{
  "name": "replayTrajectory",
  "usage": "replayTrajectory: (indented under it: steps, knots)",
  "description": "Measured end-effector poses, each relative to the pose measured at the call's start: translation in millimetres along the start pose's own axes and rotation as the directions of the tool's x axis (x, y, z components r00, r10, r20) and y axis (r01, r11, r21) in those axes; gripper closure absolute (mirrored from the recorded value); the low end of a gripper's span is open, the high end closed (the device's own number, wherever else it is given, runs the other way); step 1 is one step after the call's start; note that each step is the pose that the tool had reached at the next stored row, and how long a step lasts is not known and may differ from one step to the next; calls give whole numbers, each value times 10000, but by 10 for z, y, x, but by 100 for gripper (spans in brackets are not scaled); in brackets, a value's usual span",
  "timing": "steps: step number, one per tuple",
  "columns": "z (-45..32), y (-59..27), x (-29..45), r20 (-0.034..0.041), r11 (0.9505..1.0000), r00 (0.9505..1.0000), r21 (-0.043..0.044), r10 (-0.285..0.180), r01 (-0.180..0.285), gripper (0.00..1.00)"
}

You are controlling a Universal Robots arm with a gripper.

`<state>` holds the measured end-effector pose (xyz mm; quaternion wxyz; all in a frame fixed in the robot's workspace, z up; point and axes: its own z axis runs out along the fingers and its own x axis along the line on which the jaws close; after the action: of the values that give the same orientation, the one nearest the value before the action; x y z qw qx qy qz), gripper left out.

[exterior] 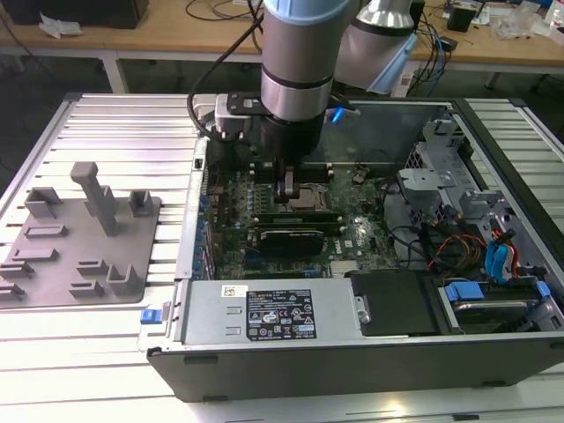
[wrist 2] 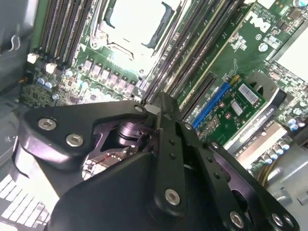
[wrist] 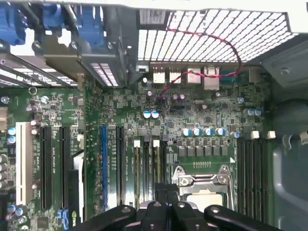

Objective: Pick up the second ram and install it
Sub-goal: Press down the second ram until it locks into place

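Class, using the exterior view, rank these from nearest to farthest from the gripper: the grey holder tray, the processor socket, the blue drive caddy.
1. Processor socket, right beside the gripper.
2. Grey holder tray, exterior view's left.
3. Blue drive caddy, lower right.

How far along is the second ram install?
Done: the tray holds no sticks, so the ram seems picked up. In hand: the gripper is down at the memory slots beside the socket. Left: seating; whether the ram is fully in cannot be told.
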<state>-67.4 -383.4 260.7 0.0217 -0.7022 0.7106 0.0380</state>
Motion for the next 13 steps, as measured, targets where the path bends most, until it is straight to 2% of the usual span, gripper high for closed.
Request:
replayTrajectory:
  steps: [3, 4, 6, 8, 10, 13]
  knots:
    - [-5, -7, 0, -4, 10000, 10000, -2, -1, 1, 92]
    - [-6, -51, -1, -4, 10000, 10000, -3, 1, -1, 92]
    - [-8, -172, -2, -4, 10000, 10000, -2, 2, -2, 92]
    - [-13, -357, -4, -5, 10000, 10000, -2, -1, 1, 92]
    - [-50, -361, -8, 0, 10000, 10000, -2, 1, -1, 92]
    - [-52, -361, -8, 8, 10000, 10000, -3, 0, 0, 92]
